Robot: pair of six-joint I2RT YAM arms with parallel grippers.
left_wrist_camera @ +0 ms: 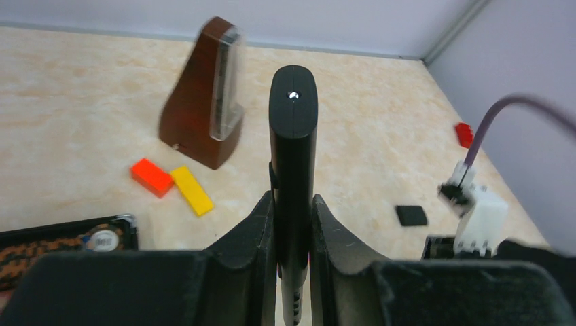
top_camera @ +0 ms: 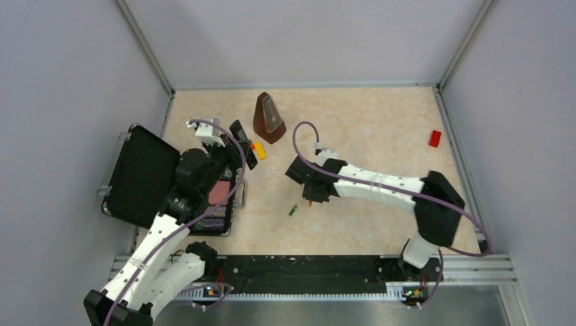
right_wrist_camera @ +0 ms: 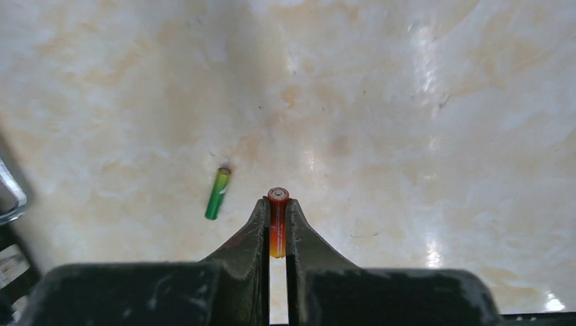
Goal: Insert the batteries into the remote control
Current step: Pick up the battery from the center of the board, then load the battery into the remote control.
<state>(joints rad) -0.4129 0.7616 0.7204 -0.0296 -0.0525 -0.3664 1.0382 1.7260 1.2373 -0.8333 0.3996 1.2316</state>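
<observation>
My left gripper [left_wrist_camera: 293, 224] is shut on the slim black remote control [left_wrist_camera: 293, 136], which sticks out forward between the fingers; in the top view it is held up [top_camera: 242, 144] near the open case. My right gripper [right_wrist_camera: 276, 217] is shut on one small red-orange battery [right_wrist_camera: 277, 221], held lengthwise between the fingers above the table; in the top view it is at mid-table [top_camera: 311, 199]. A second battery [right_wrist_camera: 218, 193], green, lies loose on the table just left of the right fingers; it also shows in the top view [top_camera: 293, 210].
A brown metronome [top_camera: 269, 119] stands at the back. A red block [left_wrist_camera: 151, 176] and a yellow block [left_wrist_camera: 191, 190] lie beside it. A large open black case [top_camera: 146, 176] lies at the left. A small black cover [left_wrist_camera: 411, 215] lies on the table. Another red block [top_camera: 435, 138] sits far right.
</observation>
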